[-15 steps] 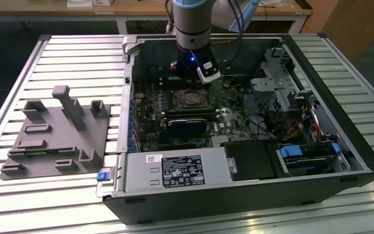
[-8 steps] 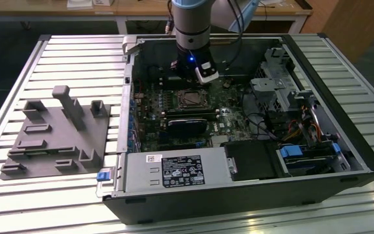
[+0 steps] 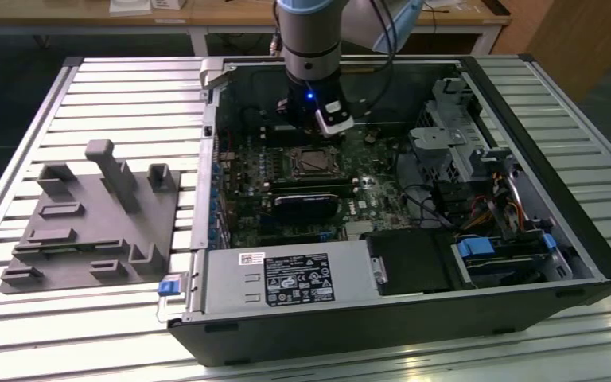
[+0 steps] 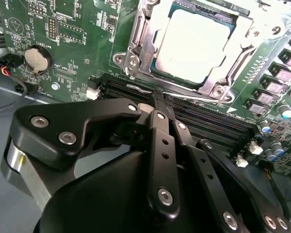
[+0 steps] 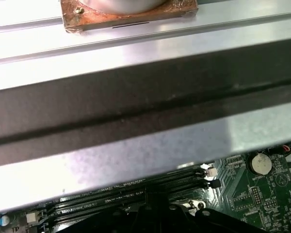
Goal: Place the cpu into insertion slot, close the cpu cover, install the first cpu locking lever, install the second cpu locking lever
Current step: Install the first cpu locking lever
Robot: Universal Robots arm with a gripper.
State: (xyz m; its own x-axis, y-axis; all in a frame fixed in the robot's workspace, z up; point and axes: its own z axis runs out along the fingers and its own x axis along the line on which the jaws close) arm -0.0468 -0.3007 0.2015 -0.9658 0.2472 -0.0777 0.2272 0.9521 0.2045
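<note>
The cpu [image 4: 194, 43], a pale square chip, lies in its socket on the green motherboard [image 4: 72, 29]. The silvery cpu cover [image 4: 136, 51] lies flat around it, framing the chip through its window. A thin metal lever rod [image 4: 199, 97] runs along the socket's edge beside the black memory slots [image 4: 208, 126]. My gripper [image 4: 160, 99] hangs just above those slots, fingers pressed together with nothing seen between them, tips close to the rod's end. In the exterior view the gripper [image 3: 311, 131] is inside the open computer case, just behind the socket [image 3: 311, 161].
The case wall [image 5: 136, 107] rises close behind the arm. A coin battery [image 4: 38, 57] and cables [image 3: 433, 203] lie near the socket. A black card [image 3: 305, 205] stands in front of the socket. A grey fixture block [image 3: 93, 223] sits on the slatted table at the exterior view's left.
</note>
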